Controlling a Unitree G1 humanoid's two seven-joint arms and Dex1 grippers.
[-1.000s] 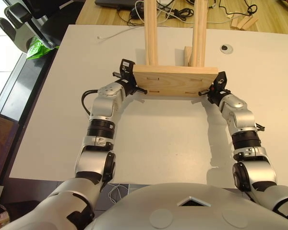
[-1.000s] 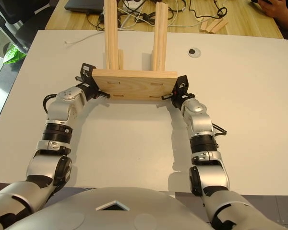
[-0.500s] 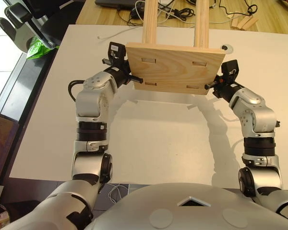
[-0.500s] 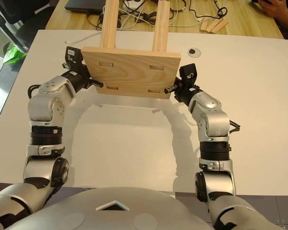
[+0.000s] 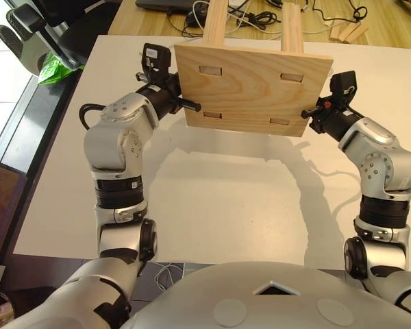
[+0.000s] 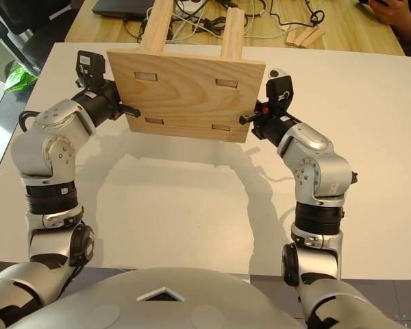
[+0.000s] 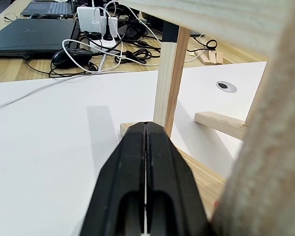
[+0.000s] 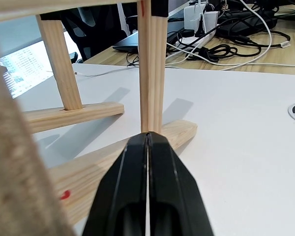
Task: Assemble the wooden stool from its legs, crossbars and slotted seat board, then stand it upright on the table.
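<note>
On the white table (image 5: 212,199), the stool's wooden foot rails (image 8: 78,114) are rested; a round disc (image 7: 226,86) is set nearby.

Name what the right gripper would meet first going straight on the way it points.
Probably the stool leg, dead ahead of the right gripper with its jaws shut; how far off is hard to judge.

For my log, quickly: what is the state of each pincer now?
Left pincer: shut, tip against seat board edge.
Right pincer: shut, likewise.
</note>
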